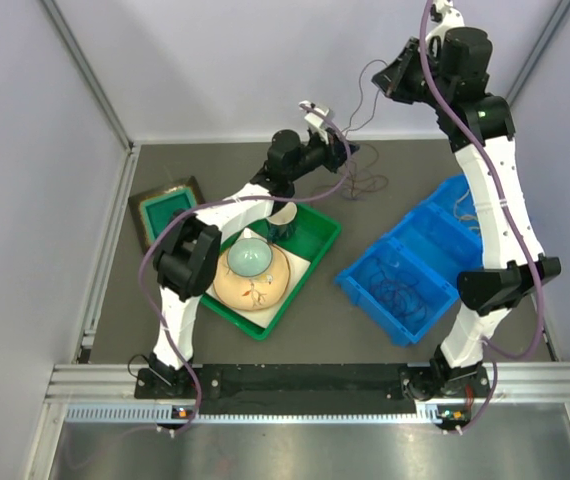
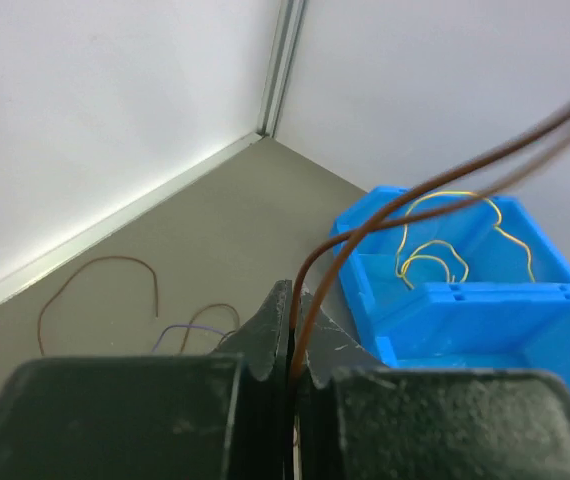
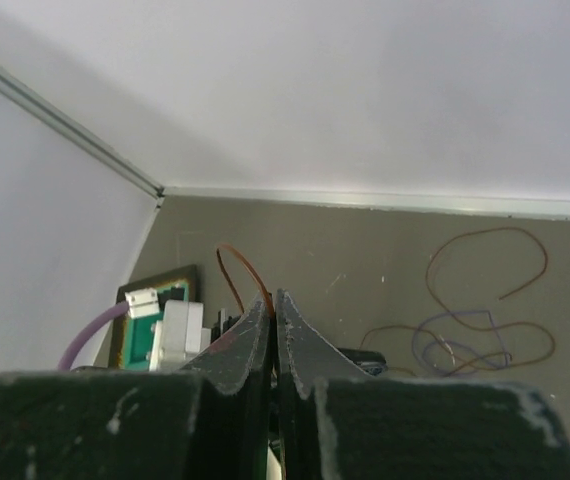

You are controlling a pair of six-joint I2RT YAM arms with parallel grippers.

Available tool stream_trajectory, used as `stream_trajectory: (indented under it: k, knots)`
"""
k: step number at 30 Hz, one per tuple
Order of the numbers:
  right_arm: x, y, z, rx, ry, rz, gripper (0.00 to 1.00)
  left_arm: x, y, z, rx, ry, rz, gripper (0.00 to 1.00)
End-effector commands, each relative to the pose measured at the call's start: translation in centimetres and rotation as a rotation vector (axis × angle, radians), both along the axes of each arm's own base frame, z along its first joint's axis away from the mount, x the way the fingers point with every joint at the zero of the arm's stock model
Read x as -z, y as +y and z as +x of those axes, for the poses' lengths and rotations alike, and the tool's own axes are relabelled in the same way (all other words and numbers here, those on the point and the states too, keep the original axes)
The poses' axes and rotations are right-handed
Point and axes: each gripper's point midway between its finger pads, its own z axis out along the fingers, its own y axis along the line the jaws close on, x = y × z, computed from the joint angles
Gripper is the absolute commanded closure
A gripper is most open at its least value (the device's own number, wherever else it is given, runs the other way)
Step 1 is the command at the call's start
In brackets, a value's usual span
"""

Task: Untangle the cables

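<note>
A thin brown cable (image 1: 361,100) hangs slack between both grippers above the back of the table. My right gripper (image 1: 390,80) is raised high near the back wall and shut on the cable's loop (image 3: 240,275), its jaws (image 3: 273,297) pressed together. Lower down, my left gripper (image 1: 350,150) is shut on two strands of the same brown cable (image 2: 365,225), which rise to the right from its fingertips (image 2: 298,290). The other cables, brown and purple, lie in a loose tangle (image 1: 368,183) on the table below (image 3: 475,335).
A blue divided bin (image 1: 420,255) at the right holds a yellow wire (image 2: 445,240) and dark wires (image 1: 400,295). A green tray (image 1: 315,250) under the left arm holds a bowl (image 1: 250,258) on a tan plate. A green-framed pad (image 1: 170,208) lies far left.
</note>
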Motion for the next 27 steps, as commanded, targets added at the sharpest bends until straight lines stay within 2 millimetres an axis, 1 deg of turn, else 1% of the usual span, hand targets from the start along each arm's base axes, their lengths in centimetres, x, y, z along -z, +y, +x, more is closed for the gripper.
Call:
stream_trajectory:
  k: [1, 2, 3, 4, 5, 6, 7, 8, 9, 10, 11, 12, 13, 15, 16, 17, 18, 19, 21, 22, 24, 25, 26, 27]
  knots:
    - [-0.7, 0.0, -0.6, 0.008, -0.017, 0.012, 1.0, -3.2, -0.2, 0.5, -0.016, 0.007, -0.083, 1.0]
    - [-0.5, -0.4, -0.4, 0.032, -0.012, 0.006, 0.78, -2.8, -0.1, 0.6, -0.031, 0.023, -0.073, 1.0]
    - [-0.3, -0.7, -0.4, 0.047, -0.005, -0.001, 0.56, -3.3, 0.5, 0.8, -0.061, 0.025, -0.081, 1.0]
    - [-0.4, -1.2, -0.5, 0.062, -0.007, -0.003, 0.4, -3.6, 0.9, 0.9, -0.081, 0.024, -0.088, 1.0]
    - [0.3, -1.7, -0.4, 0.081, 0.011, -0.012, 0.16, -3.2, 1.5, 1.2, -0.115, 0.033, -0.089, 1.0]
    - [0.7, -2.5, -0.2, 0.1, 0.02, -0.014, 0.09, -4.0, 2.1, 1.3, -0.131, 0.027, -0.105, 1.0]
    - [1.1, -3.1, -0.1, 0.113, 0.031, -0.012, 0.05, -4.1, 2.4, 1.3, -0.137, 0.031, -0.107, 1.0]
    - [2.3, -3.5, -0.2, 0.114, 0.064, -0.014, 0.02, -4.4, 2.8, 1.6, -0.154, 0.034, -0.113, 1.0]
    - [3.1, -4.8, 0.2, 0.14, 0.088, -0.004, 0.02, -4.4, 3.3, 2.0, -0.171, 0.057, -0.115, 1.0]
    - [4.7, -5.3, 0.4, 0.15, 0.127, -0.006, 0.02, -4.5, 3.6, 2.2, -0.176, 0.065, -0.12, 1.0]
    - [5.2, -5.7, 0.1, 0.154, 0.143, -0.003, 0.02, -5.1, 3.7, 2.4, -0.178, 0.067, -0.134, 1.0]
    - [5.8, -6.2, 0.1, 0.166, 0.158, -0.003, 0.01, -5.1, 4.3, 2.9, -0.192, 0.09, -0.151, 1.0]
    - [7.8, -6.7, 0.3, 0.179, 0.196, -0.017, 0.01, -5.2, 4.5, 3.1, -0.196, 0.104, -0.159, 1.0]
    - [8.5, -7.1, -0.2, 0.186, 0.2, -0.025, 0.01, -6.2, 5.0, 3.5, -0.202, 0.121, -0.187, 1.0]
    - [10.1, -6.9, 0.0, 0.175, 0.215, -0.032, 0.01, -6.8, 5.2, 3.6, -0.205, 0.121, -0.196, 1.0]
    - [9.9, -6.6, -0.5, 0.153, 0.197, -0.031, 0.01, -7.2, 5.3, 3.6, -0.207, 0.124, -0.205, 1.0]
    - [10.6, -6.5, -0.5, 0.139, 0.198, -0.034, 0.01, -7.5, 5.4, 3.7, -0.214, 0.125, -0.211, 1.0]
    - [12.3, -6.3, -0.3, 0.127, 0.208, -0.041, 0.02, -8.1, 5.5, 3.7, -0.217, 0.125, -0.22, 1.0]
    - [13.7, -6.0, -0.6, 0.102, 0.211, -0.052, 0.03, -9.3, 5.8, 3.4, -0.219, 0.13, -0.247, 1.0]
    - [15.8, -5.8, -0.8, 0.088, 0.244, -0.061, 0.04, -10.0, 5.9, 3.3, -0.222, 0.121, -0.259, 1.0]
    - [16.7, -4.8, -0.6, 0.039, 0.22, -0.057, 0.05, -11.4, 6.5, 3.1, -0.234, 0.113, -0.285, 1.0]
    - [18.1, -4.4, -0.9, 0.018, 0.237, -0.066, 0.05, -12.0, 6.5, 2.9, -0.231, 0.105, -0.294, 1.0]
    - [18.3, -3.5, -0.9, -0.005, 0.217, -0.083, 0.04, -12.4, 6.5, 2.9, -0.226, 0.094, -0.299, 1.0]
    - [18.6, -3.0, -1.0, -0.015, 0.21, -0.097, 0.04, -12.5, 6.6, 3.0, -0.231, 0.096, -0.302, 1.0]
